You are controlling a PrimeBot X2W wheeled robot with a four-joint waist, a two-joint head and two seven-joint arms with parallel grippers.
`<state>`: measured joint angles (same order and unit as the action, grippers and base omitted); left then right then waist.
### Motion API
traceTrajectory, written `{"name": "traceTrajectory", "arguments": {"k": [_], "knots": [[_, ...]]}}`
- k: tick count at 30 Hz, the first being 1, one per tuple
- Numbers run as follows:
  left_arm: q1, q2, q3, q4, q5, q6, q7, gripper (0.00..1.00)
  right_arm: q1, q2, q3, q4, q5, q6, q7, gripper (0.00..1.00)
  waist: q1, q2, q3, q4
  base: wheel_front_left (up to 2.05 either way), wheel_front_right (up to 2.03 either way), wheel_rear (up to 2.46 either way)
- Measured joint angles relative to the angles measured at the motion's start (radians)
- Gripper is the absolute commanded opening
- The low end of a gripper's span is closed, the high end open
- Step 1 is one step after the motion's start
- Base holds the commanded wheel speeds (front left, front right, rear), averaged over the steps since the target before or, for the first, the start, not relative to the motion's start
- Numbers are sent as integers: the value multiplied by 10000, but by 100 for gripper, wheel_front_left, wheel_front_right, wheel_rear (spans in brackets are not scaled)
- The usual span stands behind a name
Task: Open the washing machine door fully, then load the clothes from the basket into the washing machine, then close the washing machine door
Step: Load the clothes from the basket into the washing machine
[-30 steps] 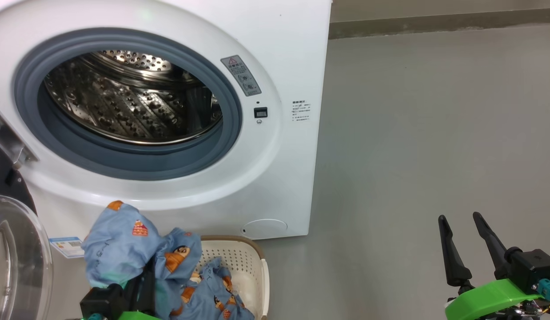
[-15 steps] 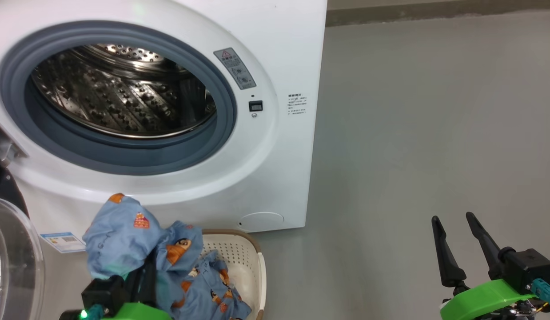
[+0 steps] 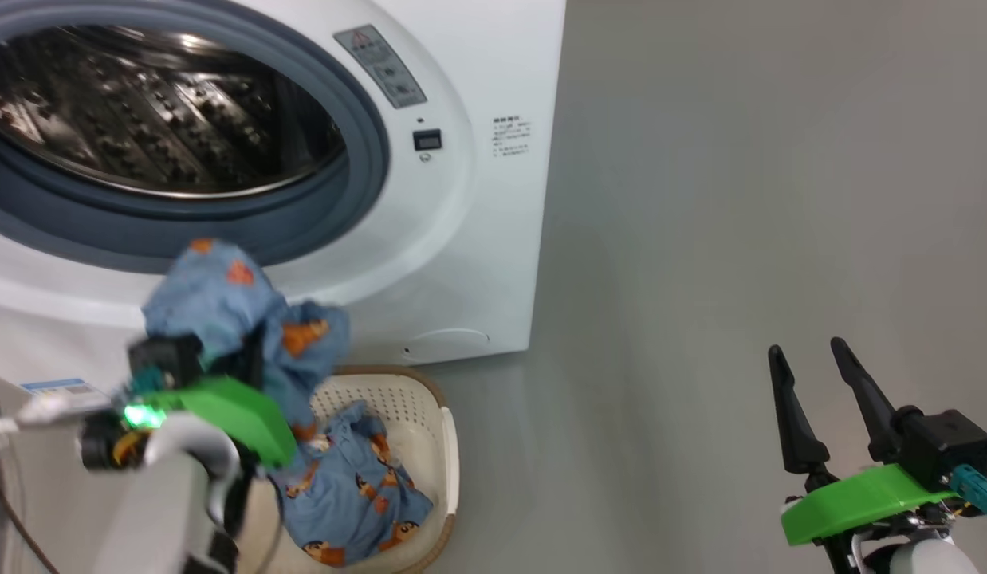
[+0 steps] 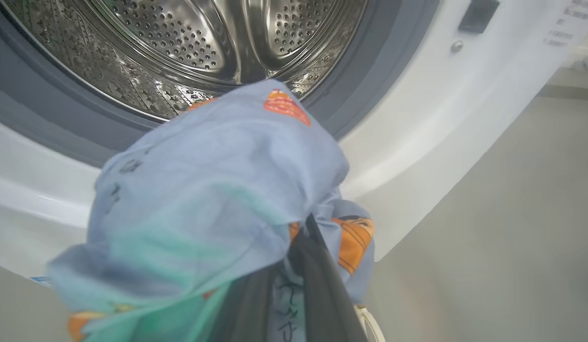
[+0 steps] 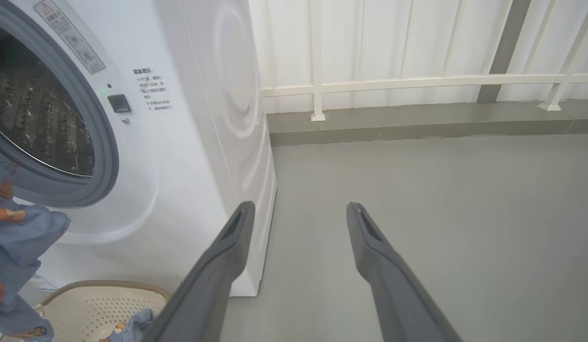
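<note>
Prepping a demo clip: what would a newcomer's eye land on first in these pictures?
First, the open washing machine, its steel drum gaping at the upper left of the head view. Just below the opening, the left tool is shut on the light blue clothes, lifted above the basket, where more of the fabric lies. At lower right, the right tool stands open over grey floor.

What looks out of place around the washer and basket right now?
Only the clothes. The left gripper holds one bunch up in front of the washer opening, while the rest lies in the basket. The basket sits upright. Nothing else stands out.
</note>
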<state>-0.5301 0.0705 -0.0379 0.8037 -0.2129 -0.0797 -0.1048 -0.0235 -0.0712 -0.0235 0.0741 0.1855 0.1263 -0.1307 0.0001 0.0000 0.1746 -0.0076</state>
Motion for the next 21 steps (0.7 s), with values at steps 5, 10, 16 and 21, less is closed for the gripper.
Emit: {"name": "traceTrajectory", "arguments": {"k": [5,10,16,21], "knots": [[-1825,621,165,802,-77,-2,493,0,-457,8,238,282,109,0,-261,100,0,0,598,-310,0,0,0],[-3351,1250,276,1549,-77,-2,897,0,-915,2,554,621,366,0,-520,100,1,0,1206,-715,0,0,0],[-4814,1827,251,2044,-63,-4,1197,0,-1477,-36,955,938,558,0,-786,100,0,0,1982,-1238,0,0,0],[-5930,2299,255,2104,-35,0,1047,0,-1957,-42,1386,1103,709,0,-930,100,0,0,2717,-1623,0,0,0]]}}
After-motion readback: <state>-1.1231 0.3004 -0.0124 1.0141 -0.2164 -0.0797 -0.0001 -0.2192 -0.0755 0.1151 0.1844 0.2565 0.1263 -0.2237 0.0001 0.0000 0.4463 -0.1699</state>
